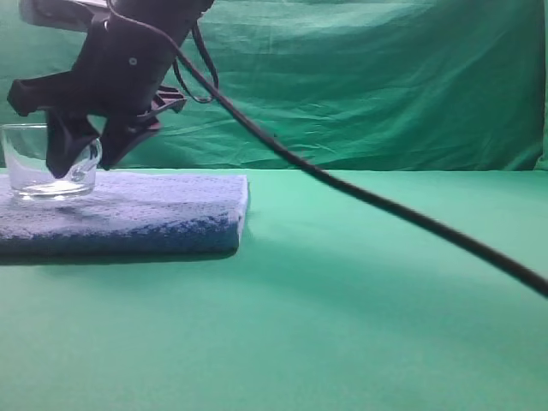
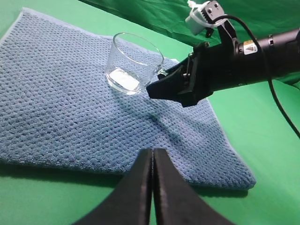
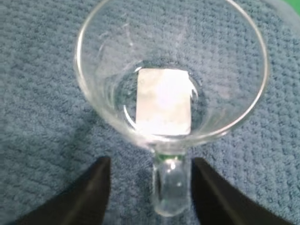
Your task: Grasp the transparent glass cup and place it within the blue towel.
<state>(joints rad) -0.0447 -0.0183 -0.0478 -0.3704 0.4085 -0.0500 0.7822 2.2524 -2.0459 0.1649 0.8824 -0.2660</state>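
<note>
The transparent glass cup (image 1: 34, 163) stands upright on the blue towel (image 1: 154, 214) at the far left. My right gripper (image 1: 86, 158) reaches across to it. In the right wrist view the cup (image 3: 168, 70) sits on the towel (image 3: 42, 93), and the right gripper (image 3: 151, 160) is open with one finger on each side of the handle (image 3: 171, 187), a gap showing on the left. In the left wrist view the cup (image 2: 133, 63) rests on the towel (image 2: 70, 117) with the right gripper (image 2: 157, 89) beside it. My left gripper (image 2: 153, 154) is shut and empty over the towel's near edge.
The green cloth tabletop (image 1: 360, 308) spreads to the right of the towel. A green backdrop (image 1: 385, 77) hangs behind. The right arm's black cable (image 1: 385, 205) runs across the scene from the gripper to the right edge.
</note>
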